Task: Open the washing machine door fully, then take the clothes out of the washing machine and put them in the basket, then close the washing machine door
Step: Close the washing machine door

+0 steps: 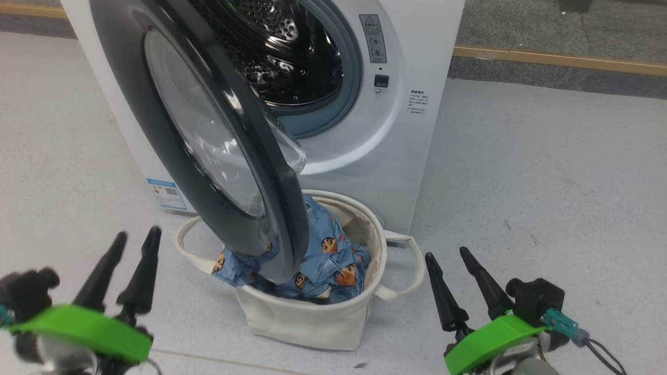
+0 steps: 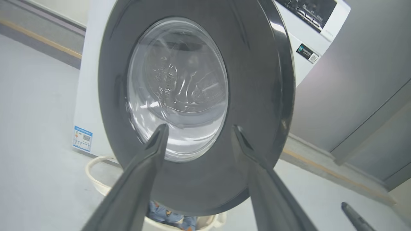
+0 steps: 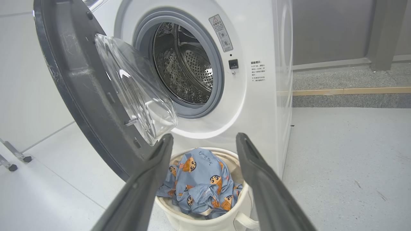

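The white washing machine (image 1: 411,67) stands ahead with its steel drum (image 3: 186,67) showing bare metal. The washing machine door (image 1: 208,151), black-rimmed with a glass bowl, hangs partly open and swings out over the basket. The cream basket (image 1: 312,317) sits on the floor right under the opening, holding light-blue clothes (image 1: 328,255) printed with cartoon faces. My left gripper (image 1: 138,234) is open and empty, left of the door and facing its outer face (image 2: 263,96). To the right of the basket, my right gripper (image 1: 446,253) is open with nothing in it, and it points at the clothes (image 3: 199,179).
The door's lower edge overlaps the basket's left side. A grey kerb with a wood-coloured strip (image 1: 547,57) runs behind the machine. Small wheeled feet (image 3: 16,158) stand far left in the right wrist view. Bare grey floor (image 1: 547,198) stretches right of the machine.
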`<state>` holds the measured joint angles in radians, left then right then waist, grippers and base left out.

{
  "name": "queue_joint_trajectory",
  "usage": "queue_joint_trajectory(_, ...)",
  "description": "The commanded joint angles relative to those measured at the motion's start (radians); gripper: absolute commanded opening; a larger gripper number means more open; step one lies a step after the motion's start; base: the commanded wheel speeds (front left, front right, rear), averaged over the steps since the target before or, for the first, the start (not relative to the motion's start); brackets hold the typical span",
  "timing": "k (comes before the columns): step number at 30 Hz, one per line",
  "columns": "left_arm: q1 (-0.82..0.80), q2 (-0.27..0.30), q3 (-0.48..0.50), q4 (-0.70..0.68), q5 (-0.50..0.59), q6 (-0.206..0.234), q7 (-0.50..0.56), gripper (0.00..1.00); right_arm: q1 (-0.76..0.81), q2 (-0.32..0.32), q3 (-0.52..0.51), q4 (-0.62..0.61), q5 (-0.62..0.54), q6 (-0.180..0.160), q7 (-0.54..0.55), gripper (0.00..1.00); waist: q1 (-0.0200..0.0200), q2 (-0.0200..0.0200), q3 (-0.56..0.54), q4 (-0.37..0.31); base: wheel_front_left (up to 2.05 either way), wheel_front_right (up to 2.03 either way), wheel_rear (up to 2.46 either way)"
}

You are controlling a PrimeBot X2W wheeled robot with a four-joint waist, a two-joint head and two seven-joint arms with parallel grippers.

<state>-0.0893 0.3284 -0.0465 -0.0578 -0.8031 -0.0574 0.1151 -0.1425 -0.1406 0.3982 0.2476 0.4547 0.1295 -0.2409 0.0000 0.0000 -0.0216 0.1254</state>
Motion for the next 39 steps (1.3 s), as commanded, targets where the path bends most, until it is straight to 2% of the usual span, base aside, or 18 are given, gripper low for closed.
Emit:
queue_joint_trajectory(1,-0.019,0.047,0.028,-0.026,0.058,-0.019,-0.052,1.00,-0.042,-0.005,0.017,-0.042,-0.013,0.001,-0.015,1.00,0.0000,0.0000,0.000,-0.001,0.00,0.00,0.00)
queue_joint_trajectory(2,-0.019,0.047,0.028,-0.026,0.058,-0.019,-0.052,1.00,-0.042,-0.005,0.017,-0.042,-0.013,0.001,-0.015,1.00,0.0000,0.0000,0.000,-0.001,0.00,0.00,0.00)
queue_joint_trajectory(5,0.008,0.068,0.011,-0.002,0.135,-0.036,-0.142,1.00,-0.042,-0.006,0.017,-0.055,-0.022,0.001,-0.012,1.00,0.0000,0.0000,0.003,0.000,0.00,0.00,0.00)
queue_joint_trajectory(10,0.023,0.056,-0.016,0.068,0.199,-0.040,-0.237,1.00,-0.041,-0.012,0.014,-0.080,-0.035,0.001,-0.002,1.00,0.0000,0.0000,0.009,0.001,0.00,0.00,0.00)
queue_joint_trajectory(21,-0.001,0.035,-0.042,0.159,0.217,-0.043,-0.294,1.00,-0.033,-0.019,0.010,-0.120,-0.045,0.001,0.027,1.00,0.0000,0.0000,0.017,0.007,0.00,0.00,0.00)
queue_joint_trajectory(22,-0.003,0.035,-0.044,0.163,0.218,-0.043,-0.295,1.00,-0.033,-0.019,0.011,-0.122,-0.042,0.001,0.028,0.87,0.0000,0.0000,0.017,0.008,0.00,0.00,0.00)
queue_joint_trajectory(23,-0.004,0.034,-0.045,0.166,0.216,-0.043,-0.296,1.00,-0.034,-0.020,0.012,-0.127,-0.039,0.001,0.028,0.00,0.0000,0.0000,0.018,0.011,0.00,0.00,0.00)
queue_joint_trajectory(27,-0.008,0.030,-0.051,0.174,0.210,-0.045,-0.301,1.00,-0.051,-0.025,0.045,-0.150,-0.032,0.001,0.023,0.00,0.0000,0.0000,0.017,0.025,0.00,0.00,0.00)
queue_joint_trajectory(32,-0.009,0.021,-0.063,0.187,0.206,-0.047,-0.305,1.00,-0.104,-0.006,0.191,-0.151,-0.007,0.001,0.033,0.00,0.0000,0.0000,0.005,0.060,0.00,0.00,0.00)
queue_joint_trajectory(39,-0.018,-0.012,-0.092,0.220,0.194,-0.048,-0.307,1.00,-0.220,0.055,0.360,-0.024,0.053,0.001,0.032,0.00,0.0000,0.0000,-0.028,0.134,0.00,0.00,0.00)
